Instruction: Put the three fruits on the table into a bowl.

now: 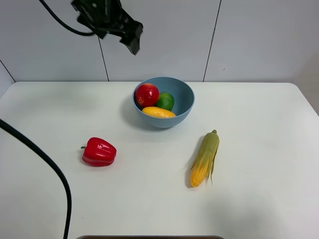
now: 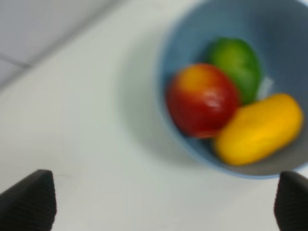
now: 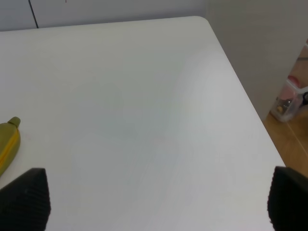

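Note:
The light-blue bowl (image 1: 182,102) stands at the back middle of the white table (image 1: 259,149). Inside it lie the red apple (image 1: 147,94), the green lime (image 1: 166,101) and the yellow-orange mango (image 1: 158,112). The left wrist view shows the bowl (image 2: 178,43) with the apple (image 2: 202,99), lime (image 2: 236,62) and mango (image 2: 260,129). My left gripper (image 1: 130,36) hangs high above the table, left of the bowl; its fingertips (image 2: 29,202) stand wide apart, open and empty. My right gripper (image 3: 154,202) is open and empty over bare table; it is out of the exterior view.
A red bell pepper (image 1: 99,152) lies on the table's left front. A corn cob with green husk (image 1: 205,158) lies right of centre; its tip shows in the right wrist view (image 3: 8,139). A black cable (image 1: 55,172) crosses the left front. The table's right edge (image 3: 240,96) borders the floor.

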{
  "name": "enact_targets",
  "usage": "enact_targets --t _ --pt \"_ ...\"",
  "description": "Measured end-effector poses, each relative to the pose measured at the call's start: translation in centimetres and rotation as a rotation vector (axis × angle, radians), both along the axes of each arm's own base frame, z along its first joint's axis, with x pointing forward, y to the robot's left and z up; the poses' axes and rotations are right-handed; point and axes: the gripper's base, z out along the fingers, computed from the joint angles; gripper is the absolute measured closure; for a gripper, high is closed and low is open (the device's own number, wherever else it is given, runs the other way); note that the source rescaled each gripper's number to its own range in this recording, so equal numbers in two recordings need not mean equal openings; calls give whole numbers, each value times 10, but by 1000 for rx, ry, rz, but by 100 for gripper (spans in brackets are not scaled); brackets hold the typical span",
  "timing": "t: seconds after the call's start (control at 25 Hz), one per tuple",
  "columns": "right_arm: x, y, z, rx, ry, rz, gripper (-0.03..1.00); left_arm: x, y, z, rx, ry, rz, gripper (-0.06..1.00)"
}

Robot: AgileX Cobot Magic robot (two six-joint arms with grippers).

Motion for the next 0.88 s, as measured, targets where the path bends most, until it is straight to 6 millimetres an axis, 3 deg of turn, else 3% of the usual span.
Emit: enact_targets --t 0.2,0.32,0.44,0.6,0.88 --pt "0 0 0 0 0 0 22 -21 47 53 -55 -104 87 30" --pt "0 0 0 0 0 0 22 -38 75 72 -70 -136 134 30" --pt "0 0 0 0 0 0 22 -57 102 76 -63 -131 183 30" --pt "0 0 0 0 0 0 22 -94 134 67 -38 -88 237 29" --pt "0 0 0 0 0 0 22 -176 180 51 -26 -83 324 0"
